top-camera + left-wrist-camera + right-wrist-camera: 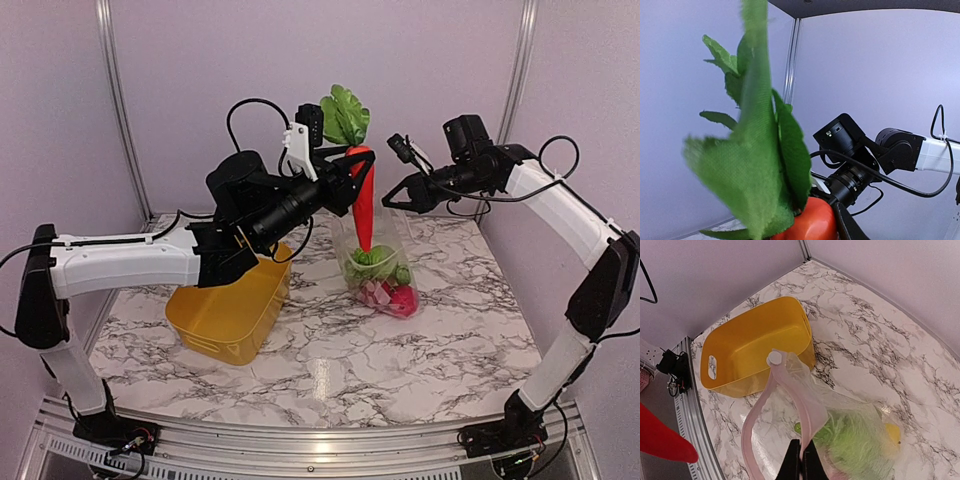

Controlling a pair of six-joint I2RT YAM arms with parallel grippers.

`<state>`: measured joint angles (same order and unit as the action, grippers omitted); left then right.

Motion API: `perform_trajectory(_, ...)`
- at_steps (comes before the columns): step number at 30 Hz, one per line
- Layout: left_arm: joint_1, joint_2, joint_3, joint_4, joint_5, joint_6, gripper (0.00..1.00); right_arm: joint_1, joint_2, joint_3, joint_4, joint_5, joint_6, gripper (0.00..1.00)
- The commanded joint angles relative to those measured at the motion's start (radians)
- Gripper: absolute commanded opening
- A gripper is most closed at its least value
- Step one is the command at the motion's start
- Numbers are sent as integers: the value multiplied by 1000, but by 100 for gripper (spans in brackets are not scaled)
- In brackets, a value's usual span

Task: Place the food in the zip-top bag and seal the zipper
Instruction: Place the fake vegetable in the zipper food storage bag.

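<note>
My left gripper [343,172] is shut on a toy carrot [365,205], orange-red with green leaves [345,115], and holds it upright with its tip still outside the mouth of the zip-top bag [378,262]. The carrot's top [810,222] and one dark finger [847,226] show in the left wrist view. My right gripper [393,197] is shut on the pale pink zipper [796,395] and holds the bag's mouth up and open. The bag [860,440] holds green leafy food [850,445], a yellow piece [892,432] and red and pink pieces [392,297].
A yellow bin [230,310] stands on the marble table [350,370] left of the bag, under my left forearm; it looks empty in the right wrist view [755,342]. The table's metal rail [690,405] runs along the front.
</note>
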<state>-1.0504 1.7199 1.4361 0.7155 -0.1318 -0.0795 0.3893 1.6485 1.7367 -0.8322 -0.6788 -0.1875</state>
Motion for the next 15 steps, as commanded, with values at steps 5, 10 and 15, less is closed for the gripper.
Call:
perform_trajectory(5,-19,145,89,174,-102,177,3,7,-50,68,-6,-148,14,0)
perform_trajectory(10,-19,214,94,234,-144,237,3,7,-56,72,-11,-170,12,0)
perform_trajectory(15,-19,287,79,325,-211,317,0,8,-50,60,-24,-202,0,0)
